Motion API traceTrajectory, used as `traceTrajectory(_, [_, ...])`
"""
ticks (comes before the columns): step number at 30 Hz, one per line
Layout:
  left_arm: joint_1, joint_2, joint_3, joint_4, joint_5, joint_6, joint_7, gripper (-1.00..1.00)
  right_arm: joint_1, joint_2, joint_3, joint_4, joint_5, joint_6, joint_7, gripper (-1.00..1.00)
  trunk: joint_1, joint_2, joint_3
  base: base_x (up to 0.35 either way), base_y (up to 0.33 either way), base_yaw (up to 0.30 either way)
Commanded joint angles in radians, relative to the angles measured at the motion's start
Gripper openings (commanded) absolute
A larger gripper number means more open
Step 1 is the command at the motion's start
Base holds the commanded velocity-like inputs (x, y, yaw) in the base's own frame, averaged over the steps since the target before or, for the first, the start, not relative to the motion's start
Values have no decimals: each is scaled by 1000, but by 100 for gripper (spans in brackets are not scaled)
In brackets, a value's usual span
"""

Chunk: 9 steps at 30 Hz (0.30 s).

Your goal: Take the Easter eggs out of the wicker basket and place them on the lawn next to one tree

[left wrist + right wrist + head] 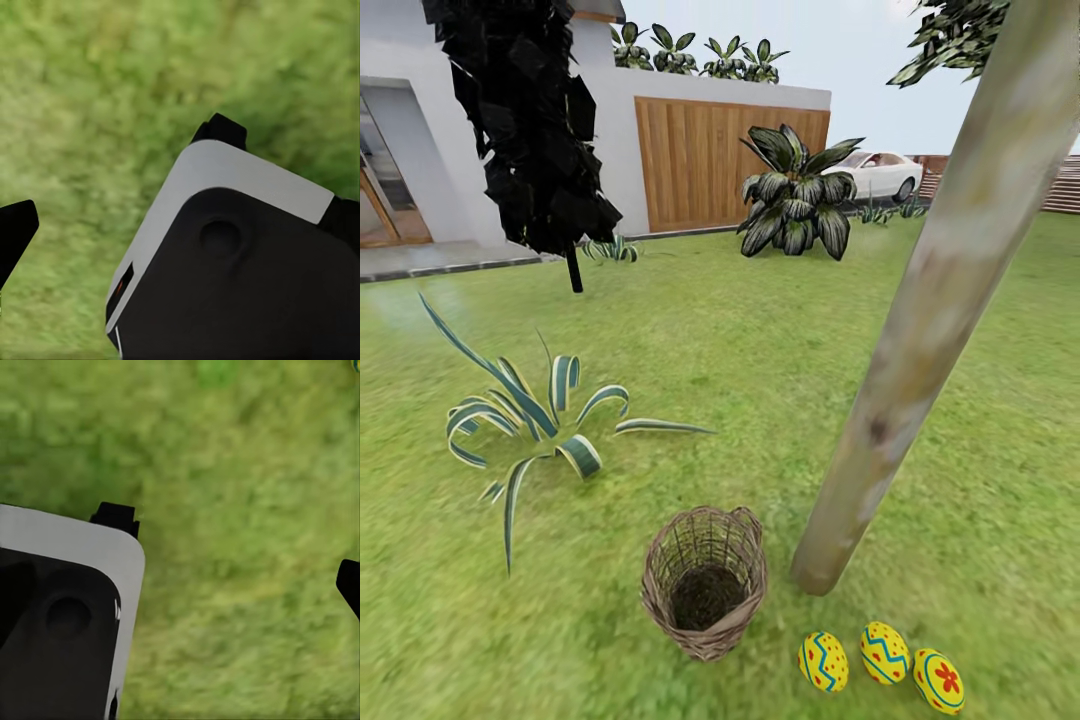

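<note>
Tool first: from the head view, none to call, but the three Easter eggs [883, 658] lay in a row on the lawn [760, 360] just beside the foot of the tree [920, 330], so the job looked not yet done. Beside them the wicker basket [705, 595] stood empty. An agave plant [530, 420] sat well apart, blocking nothing. Left wrist: the left tool [120, 180] hung spread over grass, holding nothing. Right wrist: the right tool [232, 555] likewise wide apart, empty.
</note>
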Motion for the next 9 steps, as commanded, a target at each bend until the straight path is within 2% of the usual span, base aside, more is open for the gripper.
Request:
traceTrajectory(1, [-1,0,-8,0,9,4,3,100,-2,-1,-8,4,6,-7,2,100,-4,7,2,0,0,0])
traceTrajectory(9, [-1,-23,-8,2,3,5,2,100,-2,-1,-8,4,7,-7,2,100,-35,63,27,0,0,0])
